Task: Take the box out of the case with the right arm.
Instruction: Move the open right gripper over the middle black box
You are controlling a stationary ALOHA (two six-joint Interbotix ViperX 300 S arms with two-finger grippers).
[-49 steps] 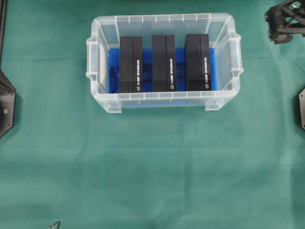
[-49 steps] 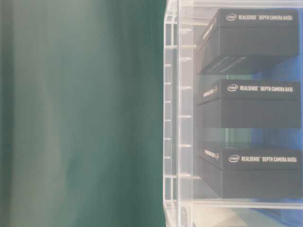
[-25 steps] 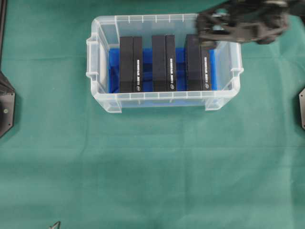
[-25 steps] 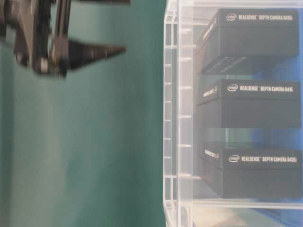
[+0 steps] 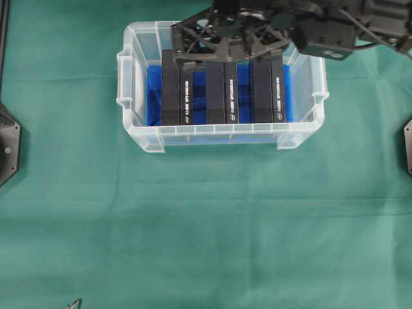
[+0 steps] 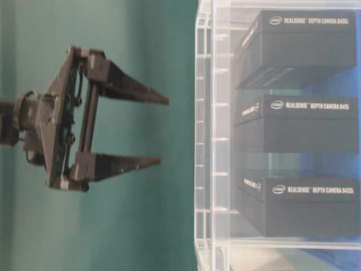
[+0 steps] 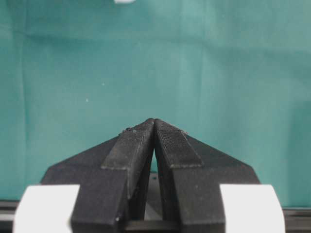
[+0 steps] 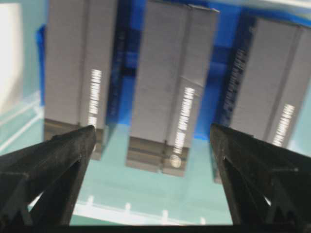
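The clear case [image 5: 219,136] with a blue sheet [image 5: 154,96] on its bottom holds three black boxes standing side by side: left [image 5: 176,90], middle [image 5: 221,93] and right [image 5: 267,90]. The all-black right arm [image 5: 335,32] reaches in from the right. Its right gripper [image 5: 225,50] hangs open above the back of the case, holding nothing. In the right wrist view the right gripper [image 8: 152,127] has its wide-spread fingers on either side of the middle box [image 8: 170,87], well above it. The table-level view shows the right gripper [image 6: 163,131] clear of the case wall [image 6: 206,141]. The left gripper [image 7: 154,120] is shut and empty over bare cloth.
Green cloth [image 5: 206,225] covers the table around the case. Arm bases sit at the left edge [image 5: 8,145] and the right edge [image 5: 407,145]. Narrow gaps with blue sheet showing separate the boxes.
The right arm has swung in from the top right corner and leftwards over the case; its open gripper now hangs over the middle box. The boxes and the case have not moved.
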